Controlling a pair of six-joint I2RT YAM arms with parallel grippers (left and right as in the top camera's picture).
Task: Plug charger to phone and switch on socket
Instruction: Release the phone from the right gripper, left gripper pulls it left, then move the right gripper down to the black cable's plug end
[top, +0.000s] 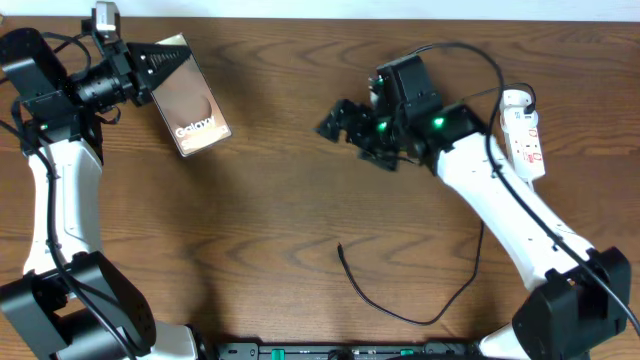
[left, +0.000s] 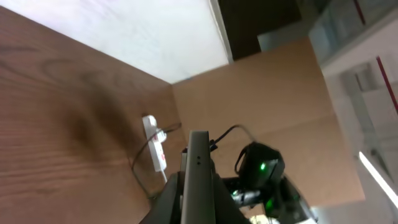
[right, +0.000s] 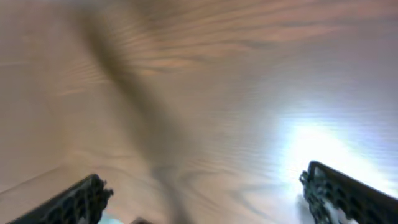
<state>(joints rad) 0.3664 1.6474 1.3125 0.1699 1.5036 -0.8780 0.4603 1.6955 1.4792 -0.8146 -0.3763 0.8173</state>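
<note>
Spanning the whole workspace, the wooden counter (top: 270, 200) carries the socket and the charger. My left gripper (top: 158, 72) is closed on the phone (top: 192, 105) at the far-left corner and clamps one short end. The "Galaxy" lettering faces up near the free end. The left wrist view shows the slab edge-on between my fingers. The socket (top: 523, 130), a white power strip with red markings, lies at the right edge beside my right arm. My right gripper (top: 336, 118) hovers over mid-counter, jaws spread wide and empty. The charger (top: 432, 321) loops along the near side, its connector tip lying free on the wood, well apart from the phone.
</note>
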